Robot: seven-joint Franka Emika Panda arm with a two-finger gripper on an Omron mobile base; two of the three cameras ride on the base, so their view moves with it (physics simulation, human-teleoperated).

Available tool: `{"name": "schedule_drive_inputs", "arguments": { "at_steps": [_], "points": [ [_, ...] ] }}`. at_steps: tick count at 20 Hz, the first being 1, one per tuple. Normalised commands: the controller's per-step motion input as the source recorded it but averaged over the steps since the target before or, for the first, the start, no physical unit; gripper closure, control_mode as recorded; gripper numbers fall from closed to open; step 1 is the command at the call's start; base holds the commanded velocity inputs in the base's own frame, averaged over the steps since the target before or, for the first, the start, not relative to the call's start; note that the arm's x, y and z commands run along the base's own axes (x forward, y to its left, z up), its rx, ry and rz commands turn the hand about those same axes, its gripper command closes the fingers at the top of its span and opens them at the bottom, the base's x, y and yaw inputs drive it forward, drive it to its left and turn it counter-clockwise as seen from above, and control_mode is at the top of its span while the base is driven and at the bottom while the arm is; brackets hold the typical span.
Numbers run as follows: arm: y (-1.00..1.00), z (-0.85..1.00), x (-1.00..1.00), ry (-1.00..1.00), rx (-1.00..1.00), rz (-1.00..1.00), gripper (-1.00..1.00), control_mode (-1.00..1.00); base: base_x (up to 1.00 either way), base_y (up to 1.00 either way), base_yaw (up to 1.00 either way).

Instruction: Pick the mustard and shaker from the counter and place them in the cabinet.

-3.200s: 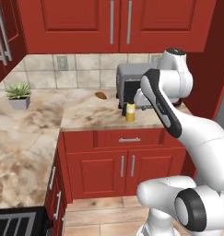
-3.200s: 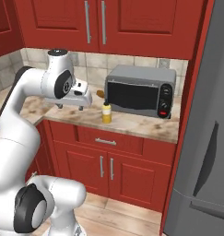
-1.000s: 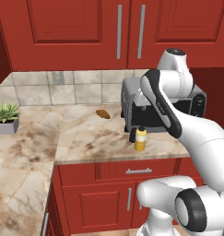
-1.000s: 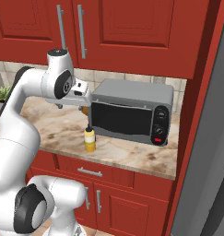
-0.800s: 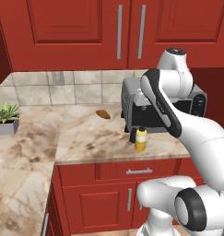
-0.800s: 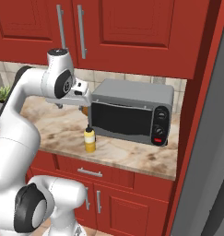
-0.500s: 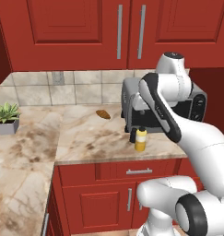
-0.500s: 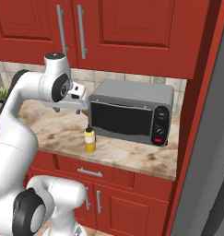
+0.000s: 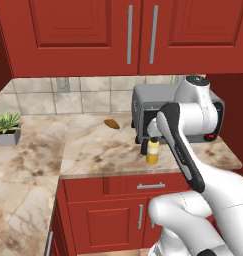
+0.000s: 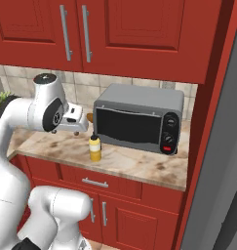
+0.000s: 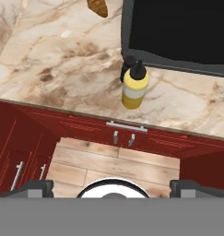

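The yellow mustard [image 9: 152, 152] [image 10: 95, 149] [image 11: 134, 87] stands upright on the marbled counter [image 9: 98, 150] [image 11: 58, 60], near its front edge. The small black shaker [image 9: 144, 146] [image 11: 127, 64] stands just behind the bottle, close to the toaster oven's door. My gripper [image 11: 112, 186] is open and holds nothing, its fingertips [image 11: 36, 188] wide apart. It hangs in front of the counter edge, higher than the mustard and to its left [image 10: 80, 131] in the right base view. The cabinet is in view.
A grey toaster oven [image 9: 158, 107] [image 10: 139, 119] stands behind the two items. A brown lump [image 9: 112, 124] [image 11: 98, 6] lies further back and a potted plant [image 9: 5, 129] sits far left. Closed red upper doors [image 9: 138, 35] hang overhead; a drawer with a silver handle [image 11: 126, 126] is below the edge.
The base drove closer to the counter earlier and has since stood still. Over the last second my hand has dropped lower; the gripper stays open. Mustard and shaker have not moved.
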Motion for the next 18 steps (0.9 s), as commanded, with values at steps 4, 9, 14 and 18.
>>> {"name": "schedule_drive_inputs", "arguments": {
  "at_steps": [4,9,14,18],
  "points": [
    [-0.01,-0.32,-0.12,-0.06,-0.03,0.00,-1.00,-1.00,0.00,0.00,0.00],
    [0.00,-0.45,0.00,-0.03,-0.05,0.00,-1.00,-1.00,0.00,0.00,0.00],
    [-0.01,-0.38,0.00,-0.02,-0.01,0.00,-1.00,-1.00,0.00,0.00,0.00],
    [-0.04,-0.29,0.00,-0.02,0.00,0.00,-1.00,-1.00,0.00,0.00,0.00]
  ]
}}
